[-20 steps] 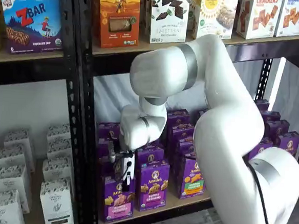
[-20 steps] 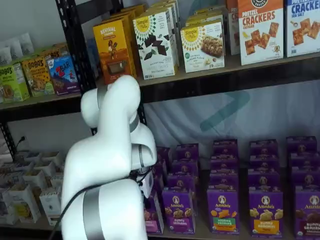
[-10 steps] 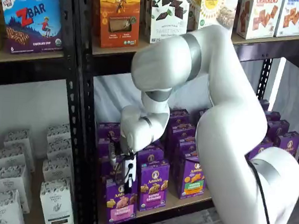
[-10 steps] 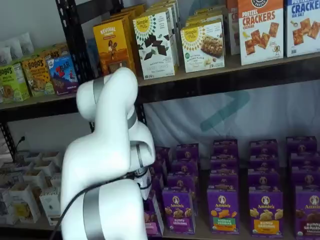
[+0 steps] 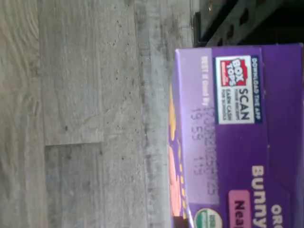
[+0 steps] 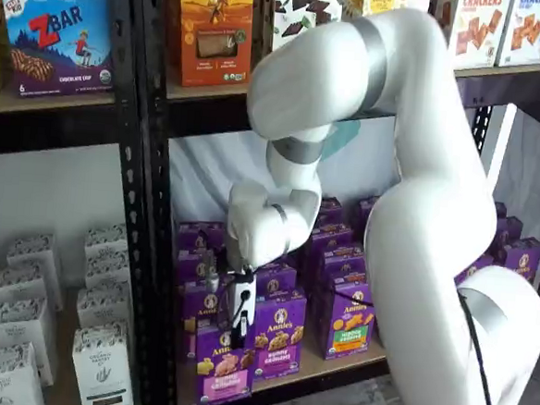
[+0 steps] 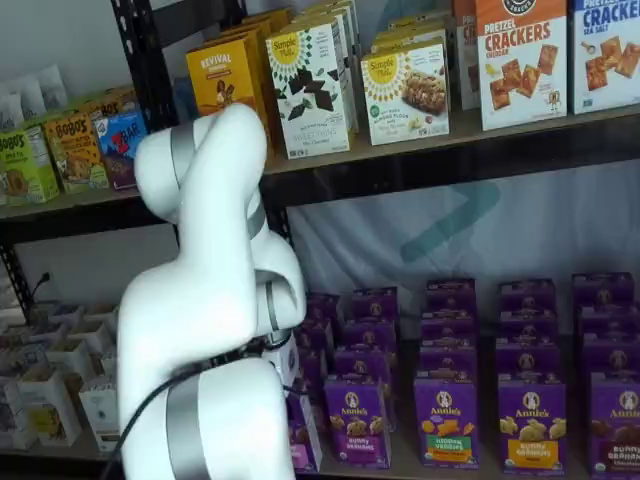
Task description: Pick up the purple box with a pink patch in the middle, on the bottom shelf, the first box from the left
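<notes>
Claw (image 6: pixel 236 322) sits at the front-left end of the bottom shelf (image 6: pixel 333 363), black fingers pointing down over the top of the purple box (image 6: pixel 224 371); fingers appear closed on the carton's upper part, box held in the grip. Purple box is an Annie's carton w/ pink label band, upright, positioned at the shelf's front lip, slightly fwd of and lower than the neighbouring Annie's Bunny Grahams carton (image 6: pixel 279 331) just to its right. In a shelf view the white arm (image 7: pixel 215 330) blocks most of the grip; only a sliver of the purple box (image 7: pixel 303 440) w/ pink patch shows beside the arm, claw itself not discernible there. Wrist view shows the purple box (image 5: pixel 237 137) close up, top panel w/ Box Tops scan mark (image 5: pixel 235 90), faint stamped date code, part of a pink patch and "Bunny" lettering; grey wood-plank floor (image 5: pixel 85 114) beyond the carton, and black perforated rack frame (image 5: pixel 228 19) at one corner. Behind and to the right on the bottom shelf: rows of further purple Annie's cartons, incl. one w/ green-orange patch (image 6: pixel 347 321). Upper shelf carries an orange box (image 6: pixel 214 27) and other boxed goods. Adjacent rack left holds a Zbar box (image 6: pixel 57 41) and white cartons (image 6: pixel 101 362) below.
</notes>
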`<state>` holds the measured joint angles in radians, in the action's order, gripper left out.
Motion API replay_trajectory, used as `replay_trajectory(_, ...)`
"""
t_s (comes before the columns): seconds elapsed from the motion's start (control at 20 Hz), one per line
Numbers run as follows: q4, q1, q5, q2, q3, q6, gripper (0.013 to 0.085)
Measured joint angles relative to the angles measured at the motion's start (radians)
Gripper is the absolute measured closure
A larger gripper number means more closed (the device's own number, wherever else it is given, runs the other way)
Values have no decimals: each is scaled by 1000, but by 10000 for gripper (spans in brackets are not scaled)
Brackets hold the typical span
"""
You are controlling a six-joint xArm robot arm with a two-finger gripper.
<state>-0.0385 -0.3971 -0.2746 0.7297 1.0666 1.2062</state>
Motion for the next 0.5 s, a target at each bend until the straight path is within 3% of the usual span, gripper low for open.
replay_trajectory(0.5,75,20,3,-226,-242,-52,690)
